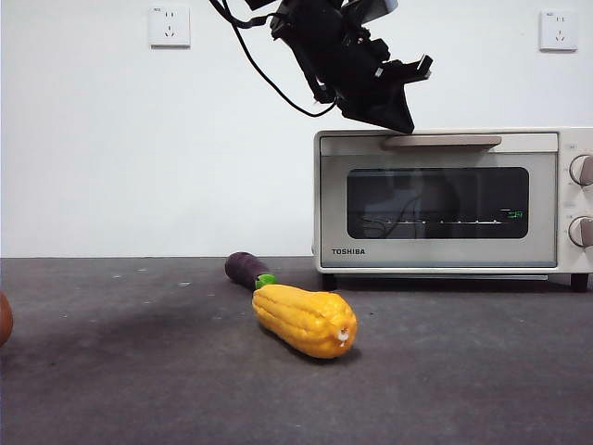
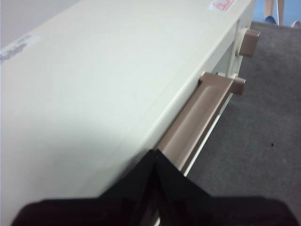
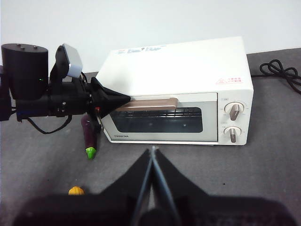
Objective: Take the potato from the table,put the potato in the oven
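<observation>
Dark grey speckled table running back to a plain white wall; two wall sockets up there, one left, one right; one cream oven at the table's back edge, door shut, two knobs stacked on its right side, one beige handle across the top of the door. One yellow corn lies mid-table; one purple eggplant just behind it, its green cap pointing toward the corn. The potato is only an orange-brown sliver at the table's far left edge. Left gripper hangs at the handle's left end, jaws pressed together, tips over the handle; right gripper sits high and back from the oven front, jaws together on nothing.
</observation>
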Motion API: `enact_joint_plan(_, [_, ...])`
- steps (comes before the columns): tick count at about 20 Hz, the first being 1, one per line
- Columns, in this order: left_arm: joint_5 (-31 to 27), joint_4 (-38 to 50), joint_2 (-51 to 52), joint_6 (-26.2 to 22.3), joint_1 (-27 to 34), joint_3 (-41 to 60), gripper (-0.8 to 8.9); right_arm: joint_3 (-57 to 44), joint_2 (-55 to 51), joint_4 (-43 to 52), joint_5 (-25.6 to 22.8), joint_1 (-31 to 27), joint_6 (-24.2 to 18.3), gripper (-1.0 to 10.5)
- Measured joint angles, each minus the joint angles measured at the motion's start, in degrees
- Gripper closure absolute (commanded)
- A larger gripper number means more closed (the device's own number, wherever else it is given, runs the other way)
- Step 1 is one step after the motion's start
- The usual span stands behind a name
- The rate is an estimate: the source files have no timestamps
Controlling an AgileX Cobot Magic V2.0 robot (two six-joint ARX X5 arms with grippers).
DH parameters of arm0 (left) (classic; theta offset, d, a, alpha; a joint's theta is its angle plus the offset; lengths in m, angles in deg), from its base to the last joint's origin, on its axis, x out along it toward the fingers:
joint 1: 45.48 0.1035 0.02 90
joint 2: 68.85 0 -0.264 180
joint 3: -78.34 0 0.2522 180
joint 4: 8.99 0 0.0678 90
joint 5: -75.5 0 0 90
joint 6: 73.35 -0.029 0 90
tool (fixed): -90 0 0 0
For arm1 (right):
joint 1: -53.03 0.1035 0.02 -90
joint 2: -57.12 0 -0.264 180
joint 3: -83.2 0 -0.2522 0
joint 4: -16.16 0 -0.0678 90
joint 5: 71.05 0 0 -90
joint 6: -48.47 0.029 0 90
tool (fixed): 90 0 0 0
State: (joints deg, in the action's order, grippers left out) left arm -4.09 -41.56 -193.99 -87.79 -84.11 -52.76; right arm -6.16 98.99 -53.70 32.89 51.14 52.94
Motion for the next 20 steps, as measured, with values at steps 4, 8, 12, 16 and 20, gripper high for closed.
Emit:
enact_joint_plan(4, [0.17, 0.17, -0.55, -0.48, 0.04, -0.09, 8.21, 0.0, 0.02, 0.0, 0.0, 0.0, -0.02, 9.5])
enact_joint_plan(8, [0.33, -0.85, -0.87, -0.9, 0.07, -0.76, 8.21, 0.0, 0.24, 0.0, 0.0, 0.0, -0.02, 9.5])
enact_joint_plan(12, [0.68, -2.58, -0.96, -1.77, 0.11, -1.38, 8.21, 0.0, 0.55, 0.0, 0.0, 0.0, -0.02, 9.5])
enact_joint_plan(16, [0.68, -2.97, -0.96, -2.64, 0.11, -1.49, 8.21, 0.0, 0.76, 0.0, 0.0, 0.0, -0.02, 9.5])
enact_joint_plan(20, [0.72, -3.72, -0.96, -2.97, 0.11, -1.62, 8.21, 0.0, 0.79, 0.0, 0.0, 0.0, -0.02, 9.5])
